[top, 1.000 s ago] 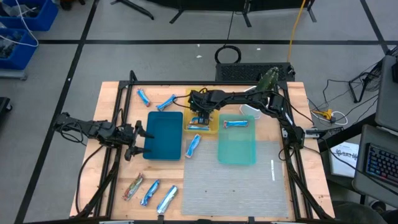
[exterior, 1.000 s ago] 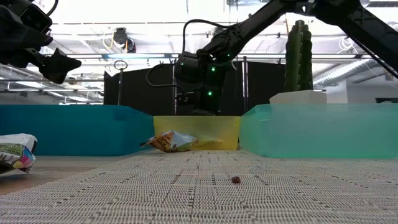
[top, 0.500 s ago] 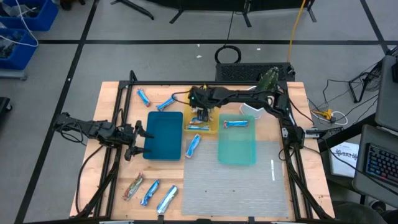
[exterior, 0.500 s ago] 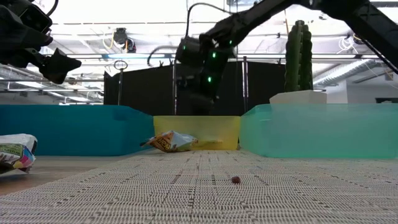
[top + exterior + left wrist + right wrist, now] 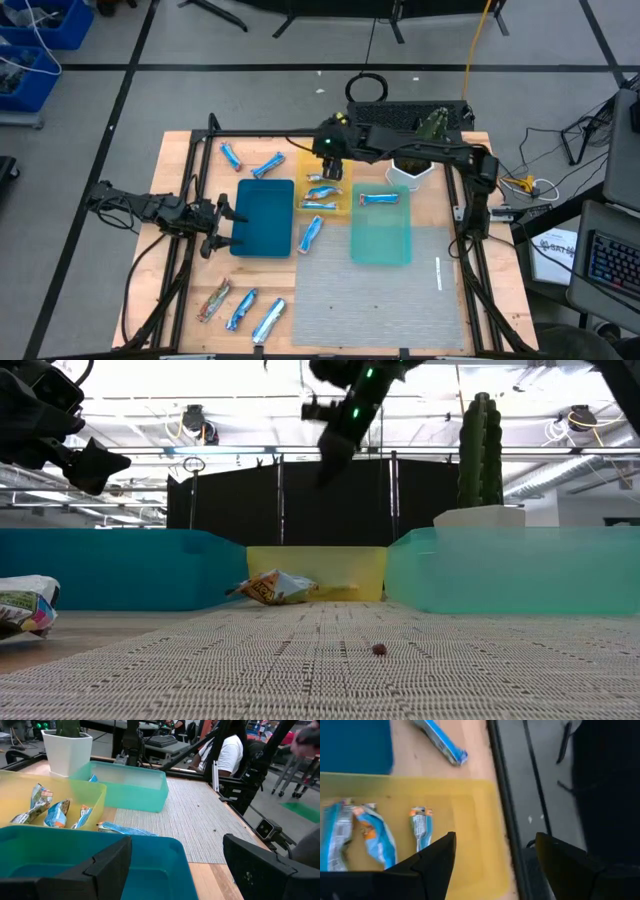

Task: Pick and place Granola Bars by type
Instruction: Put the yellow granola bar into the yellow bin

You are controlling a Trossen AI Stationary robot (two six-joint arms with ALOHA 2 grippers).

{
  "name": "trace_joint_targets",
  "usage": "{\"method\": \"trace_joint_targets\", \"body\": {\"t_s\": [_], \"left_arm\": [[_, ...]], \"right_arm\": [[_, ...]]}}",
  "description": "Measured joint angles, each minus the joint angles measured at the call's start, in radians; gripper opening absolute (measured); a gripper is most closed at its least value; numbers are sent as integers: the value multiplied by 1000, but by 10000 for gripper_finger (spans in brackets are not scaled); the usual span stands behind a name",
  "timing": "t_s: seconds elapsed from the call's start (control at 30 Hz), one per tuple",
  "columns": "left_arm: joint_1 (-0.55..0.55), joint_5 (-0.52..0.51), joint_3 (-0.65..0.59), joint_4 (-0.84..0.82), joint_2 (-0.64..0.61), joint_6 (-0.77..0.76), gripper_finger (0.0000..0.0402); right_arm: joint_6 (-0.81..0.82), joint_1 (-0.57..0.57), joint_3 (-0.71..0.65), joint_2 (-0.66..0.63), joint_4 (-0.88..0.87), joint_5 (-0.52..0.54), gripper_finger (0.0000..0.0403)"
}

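Observation:
Granola bars lie scattered. Two blue ones rest on the wood at the far left, and one lies between the trays. Three more sit near the near-left corner. Several bars lie flat in the yellow tray, and one lies in the teal tray. My right gripper hovers open and empty, high above the yellow tray. My left gripper waits open at the blue tray's left edge.
A white pot with a cactus stands beside the teal tray's far end. A grey mat covers the table's near right part. A black frame rail runs along the far edge. A seated person is beyond the table.
My right gripper has risen from inside the yellow tray, now high above the tray. The bars in the yellow tray that it covered show again. The left arm has kept still.

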Motion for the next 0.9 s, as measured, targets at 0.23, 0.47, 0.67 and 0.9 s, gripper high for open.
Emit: {"method": "trace_joint_targets", "body": {"t_s": [0.23,0.47,0.67,0.9], "left_arm": [[0,0,0,0,0,0,310],[0,0,0,0,0,0,310],[0,0,0,0,0,0,310],[0,0,0,0,0,0,310]], "right_arm": [[-79,28,0,-123,1,26,266],[-236,73,0,-232,4,21,267],[-366,146,0,-311,12,-44,271],[-450,261,2,-322,-14,-230,272]]}}
